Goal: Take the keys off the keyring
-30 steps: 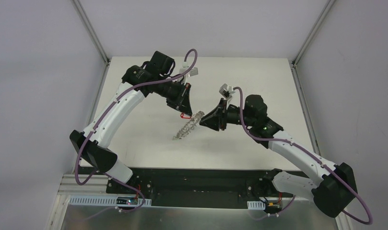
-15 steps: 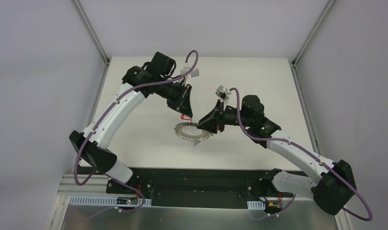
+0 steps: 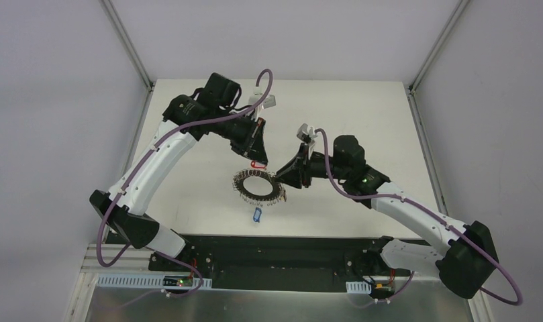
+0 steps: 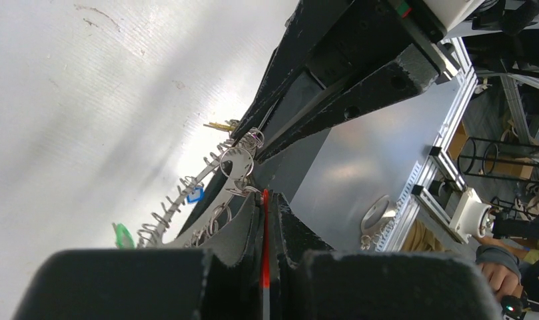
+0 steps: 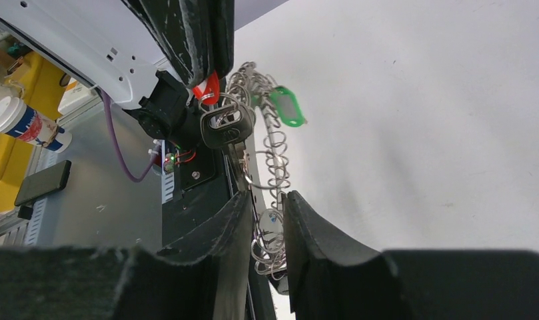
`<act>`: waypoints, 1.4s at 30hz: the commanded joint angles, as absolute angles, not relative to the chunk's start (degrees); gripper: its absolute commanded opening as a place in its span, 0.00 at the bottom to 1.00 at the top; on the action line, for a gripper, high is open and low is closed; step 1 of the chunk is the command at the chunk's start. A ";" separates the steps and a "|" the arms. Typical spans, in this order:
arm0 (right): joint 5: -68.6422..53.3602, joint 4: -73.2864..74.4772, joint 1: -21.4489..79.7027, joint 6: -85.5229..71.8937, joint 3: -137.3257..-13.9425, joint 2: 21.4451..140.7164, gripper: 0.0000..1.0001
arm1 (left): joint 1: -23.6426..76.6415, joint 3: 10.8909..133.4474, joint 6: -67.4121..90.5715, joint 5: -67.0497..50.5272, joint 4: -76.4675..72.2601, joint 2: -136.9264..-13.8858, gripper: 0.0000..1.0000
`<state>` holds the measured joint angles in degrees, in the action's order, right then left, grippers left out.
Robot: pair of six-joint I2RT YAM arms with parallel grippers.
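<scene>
We see the keyring [image 3: 258, 186] spread flat between both arms, out over the middle of the desk [image 3: 188, 134]. The left gripper [image 3: 258, 161] is clenched on the red tag [image 4: 265, 247] of one key. The right gripper [image 5: 266, 199] pinches the ring's coiled wire. A green tag [image 5: 286, 107] dangles off the coil, and a blue tag [image 3: 256, 215] shows just below the ring.

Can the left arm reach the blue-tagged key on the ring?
Not yet, probably: the blue-tagged key still hangs from the ring, and the left gripper is shut on the red tag.
</scene>
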<state>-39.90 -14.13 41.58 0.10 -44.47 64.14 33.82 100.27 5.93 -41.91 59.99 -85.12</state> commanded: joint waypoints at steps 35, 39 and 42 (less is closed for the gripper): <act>-24.81 -6.50 47.94 5.38 -51.45 65.23 0.00 | 34.55 100.49 4.66 -39.13 59.90 -80.08 0.00; -11.47 1.97 47.96 9.33 -52.51 62.61 0.00 | 34.54 95.99 5.82 -31.22 57.86 -78.81 0.01; -3.81 3.70 47.98 13.60 -51.74 60.38 0.00 | 34.54 90.20 7.83 -27.92 52.33 -76.12 0.09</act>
